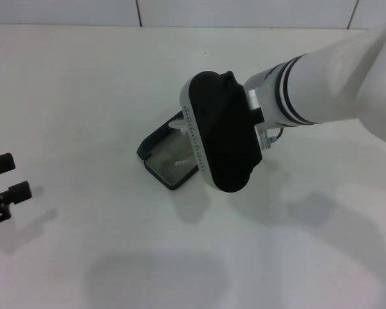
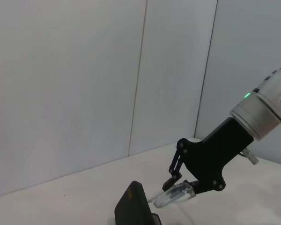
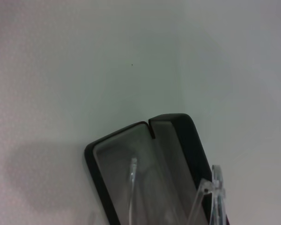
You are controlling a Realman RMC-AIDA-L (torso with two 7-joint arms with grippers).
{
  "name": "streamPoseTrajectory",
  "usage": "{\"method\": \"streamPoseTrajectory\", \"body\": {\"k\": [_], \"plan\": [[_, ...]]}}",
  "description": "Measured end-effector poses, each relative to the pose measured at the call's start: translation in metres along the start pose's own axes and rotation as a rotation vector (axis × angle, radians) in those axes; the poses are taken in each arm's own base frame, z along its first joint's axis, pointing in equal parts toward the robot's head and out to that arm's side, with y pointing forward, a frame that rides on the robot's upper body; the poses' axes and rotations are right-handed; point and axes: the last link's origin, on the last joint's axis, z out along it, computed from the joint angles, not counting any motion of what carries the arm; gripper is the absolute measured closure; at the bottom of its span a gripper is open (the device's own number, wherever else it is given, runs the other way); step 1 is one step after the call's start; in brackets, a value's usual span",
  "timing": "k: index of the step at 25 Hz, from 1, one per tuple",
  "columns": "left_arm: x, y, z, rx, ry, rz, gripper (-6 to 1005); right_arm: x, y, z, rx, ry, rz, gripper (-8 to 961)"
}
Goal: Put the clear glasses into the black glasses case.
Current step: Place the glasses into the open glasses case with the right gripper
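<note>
Head view: the matte black hinged glasses case (image 1: 167, 158) is being seen open on the white table (image 1: 83, 96), near the middle, lid raised toward the far left, grey lining showing. The right gripper (image 1: 215, 113) is being held directly over the case's right part, its black housing hiding most of the tray. A faint glint of the fully transparent plastic glasses (image 1: 179, 122) is being shown at the housing's edge, above the case. The left gripper (image 1: 3, 183) is being kept parked at the near left edge, well apart, fingers spread with nothing between them.

Left wrist view: the right gripper (image 2: 178, 187) is being seen from the side, fingers closed on the clear glasses (image 2: 174, 196), which are being held just above the open case (image 2: 133, 208) and not yet resting in it.

Right wrist view: the case's grey interior (image 3: 145, 164) is being seen empty beneath the glasses' temple arms (image 3: 132, 187), which are hanging over the tray.

Judged progress: pickup and carry are done, case is open; lowering, release, and maybe closing the lid are being left to do.
</note>
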Motion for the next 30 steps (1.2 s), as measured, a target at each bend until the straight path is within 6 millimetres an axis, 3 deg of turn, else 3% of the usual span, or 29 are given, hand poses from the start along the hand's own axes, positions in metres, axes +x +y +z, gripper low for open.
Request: {"method": "streamPoseTrajectory", "body": {"k": [23,30], "plan": [[0.0003,-0.0009,-0.0007,0.008,0.004,-0.001,430,0.0014,-0.0035,0.0012,0.013,0.037,-0.079,810],[0.0002,-0.0008,-0.0006,0.010,0.006,-0.002,430,-0.0009,-0.0042,-0.0005,0.031,0.016,-0.076,719]]}}
